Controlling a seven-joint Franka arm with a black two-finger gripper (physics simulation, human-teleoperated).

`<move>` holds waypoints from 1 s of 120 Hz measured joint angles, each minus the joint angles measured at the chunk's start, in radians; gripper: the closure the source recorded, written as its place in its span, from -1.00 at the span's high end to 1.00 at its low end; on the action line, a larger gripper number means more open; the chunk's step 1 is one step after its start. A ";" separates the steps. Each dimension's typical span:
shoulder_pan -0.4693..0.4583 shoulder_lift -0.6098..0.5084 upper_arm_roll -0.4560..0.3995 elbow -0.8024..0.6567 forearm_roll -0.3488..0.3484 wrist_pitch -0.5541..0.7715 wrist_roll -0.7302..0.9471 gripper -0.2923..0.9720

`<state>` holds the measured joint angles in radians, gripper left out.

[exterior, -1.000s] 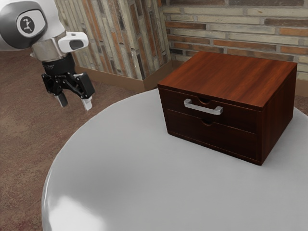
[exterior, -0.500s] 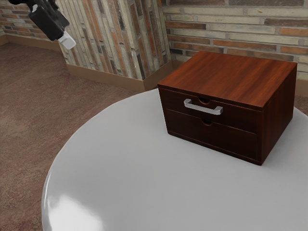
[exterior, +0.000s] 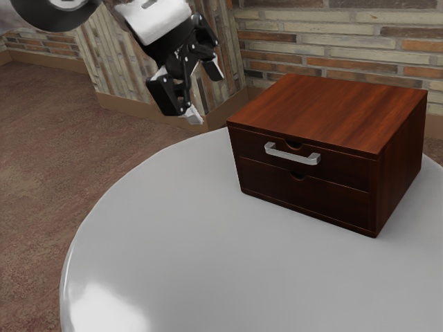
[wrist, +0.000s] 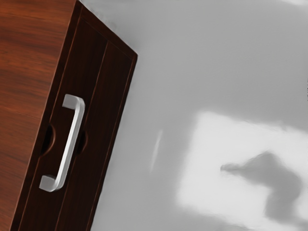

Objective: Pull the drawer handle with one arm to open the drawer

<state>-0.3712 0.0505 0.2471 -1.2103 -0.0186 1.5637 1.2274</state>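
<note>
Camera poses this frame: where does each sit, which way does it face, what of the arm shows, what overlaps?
Exterior view: beside the arm, above table height, looking down across the white table at the wooden cabinet; arm's end and open gripper at upper left.
Wrist view: on the hand, facing the cabinet's drawer fronts and handle with table beyond; a shadow on the table, possibly the hand's.
Shared: handle, drawer fronts, table.

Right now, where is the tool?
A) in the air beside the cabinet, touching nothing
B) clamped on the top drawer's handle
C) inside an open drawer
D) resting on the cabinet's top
A: the tool hangs open in the air to the exterior view's left of the cabinet, well clear of the handle.
</note>
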 joint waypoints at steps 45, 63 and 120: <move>0.102 0.184 -0.035 -0.105 -0.065 0.251 0.179 0.48; 0.107 0.242 -0.033 -0.094 -0.101 0.309 0.220 0.45; 0.107 0.264 -0.030 -0.102 -0.093 0.388 0.225 0.23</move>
<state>-0.2640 0.3140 0.2173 -1.3118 -0.1120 1.9515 1.4526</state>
